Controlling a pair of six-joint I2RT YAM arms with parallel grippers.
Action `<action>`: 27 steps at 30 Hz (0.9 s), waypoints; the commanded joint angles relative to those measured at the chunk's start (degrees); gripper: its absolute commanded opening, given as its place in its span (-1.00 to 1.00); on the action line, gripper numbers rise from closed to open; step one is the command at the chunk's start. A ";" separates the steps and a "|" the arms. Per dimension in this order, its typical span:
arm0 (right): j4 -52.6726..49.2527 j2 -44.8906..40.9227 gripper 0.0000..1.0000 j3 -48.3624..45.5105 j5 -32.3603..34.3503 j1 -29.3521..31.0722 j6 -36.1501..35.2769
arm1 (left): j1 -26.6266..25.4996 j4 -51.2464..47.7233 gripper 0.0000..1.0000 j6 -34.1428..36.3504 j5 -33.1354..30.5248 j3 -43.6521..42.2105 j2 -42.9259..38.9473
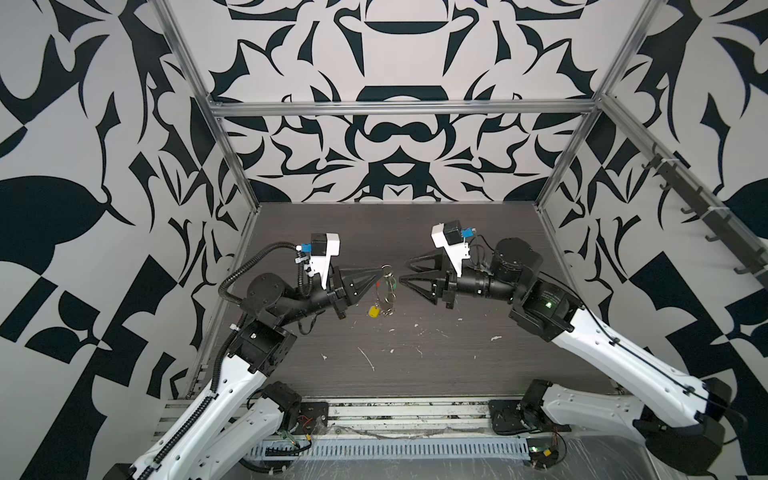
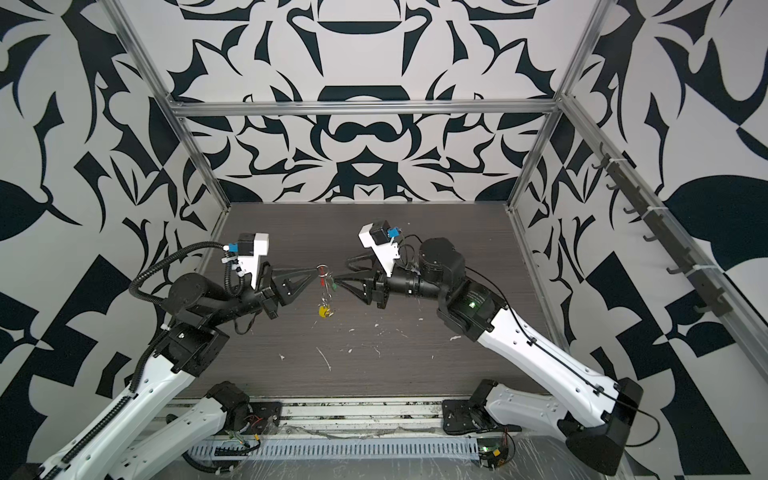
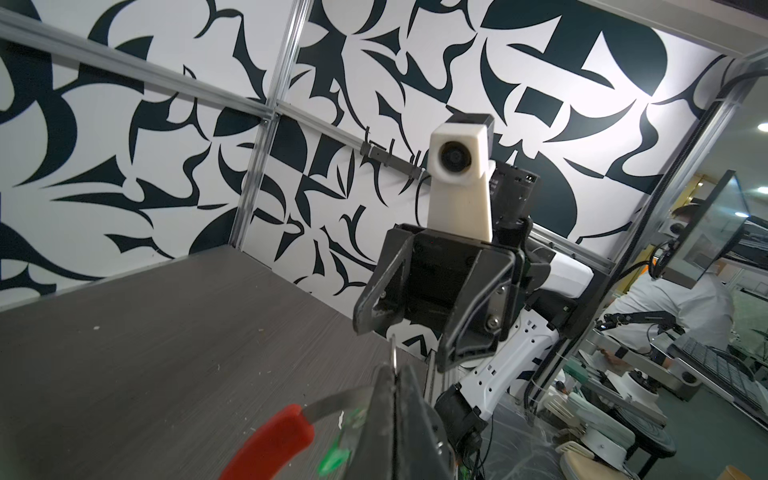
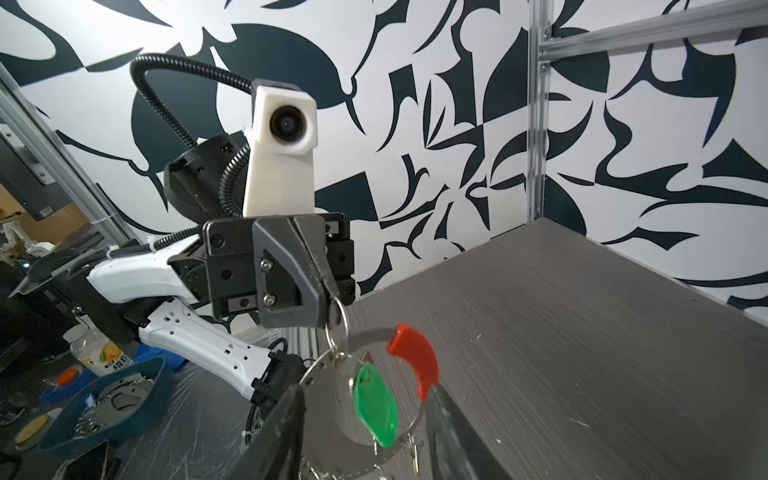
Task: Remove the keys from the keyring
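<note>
My left claw (image 4: 330, 311) pinches the keyring (image 4: 369, 335) by a small ring (image 4: 345, 322), right claw (image 1: 402, 271) spread about it; green key (image 4: 374, 409) plain, yellow key (image 1: 373, 311) blurred, lower loop cut off.

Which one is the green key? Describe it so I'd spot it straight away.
Look above the middle of the dark table, where the left gripper pinches the hanging keyring. The green key is the teardrop plastic tag beside the red sleeve, above the dangling yellow key.

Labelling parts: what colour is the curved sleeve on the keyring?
Red. The sleeve shows best in the right wrist view.
</note>
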 commanded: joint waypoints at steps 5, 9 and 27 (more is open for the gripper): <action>15.57 1.20 0.00 -0.18 -4.89 0.11 6.00 | 0.06 11.21 -1.00 -3.29 2.15 -1.10 1.21; 17.73 1.81 0.00 -0.24 -6.69 0.11 7.70 | 0.06 12.54 -1.00 -3.86 2.52 -1.77 1.25; 20.05 3.76 -0.62 -1.99 -9.82 0.07 11.03 | 0.06 13.26 -1.00 -4.40 2.07 -2.06 1.05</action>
